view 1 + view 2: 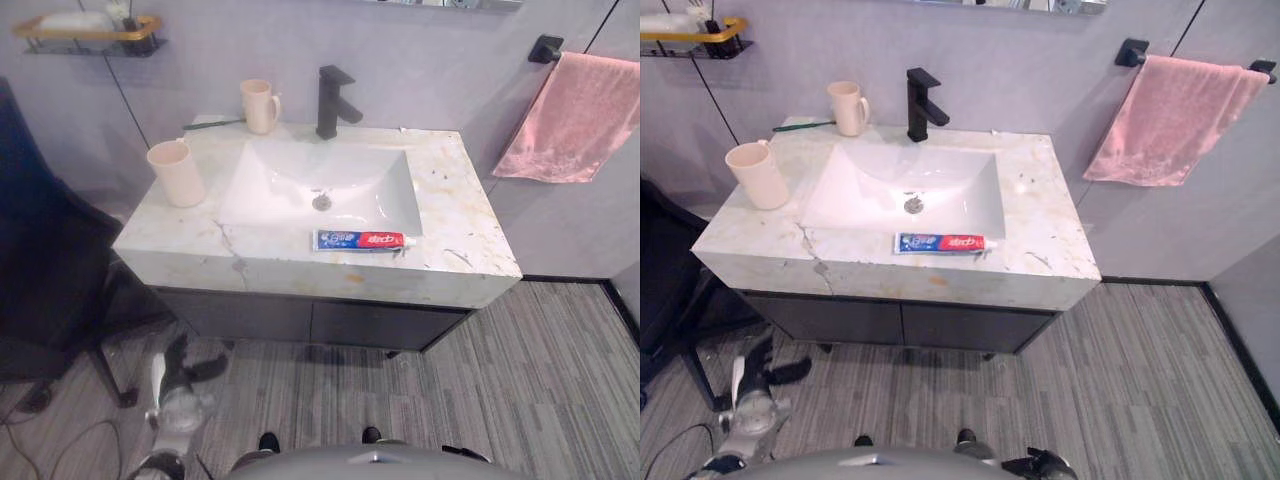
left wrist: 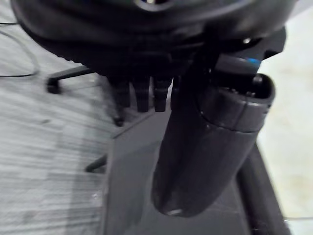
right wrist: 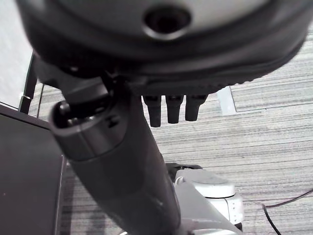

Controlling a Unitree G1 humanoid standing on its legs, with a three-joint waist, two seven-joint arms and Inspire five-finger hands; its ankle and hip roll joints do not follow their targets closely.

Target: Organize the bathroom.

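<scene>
Toothpaste tube (image 1: 362,240) lies flat on the counter (image 1: 470,250) front edge, just before the sink basin (image 1: 330,185). One cup (image 1: 177,172) sits at the counter's left side, a second cup (image 1: 259,105) at the back beside the black faucet (image 1: 333,100), with a toothbrush (image 1: 213,125) lying next to it. Pink towel (image 1: 575,118) hangs on the wall bar. I see my left hand (image 2: 146,93) and right hand (image 3: 168,110) low over the floor, fingers straight, holding nothing.
</scene>
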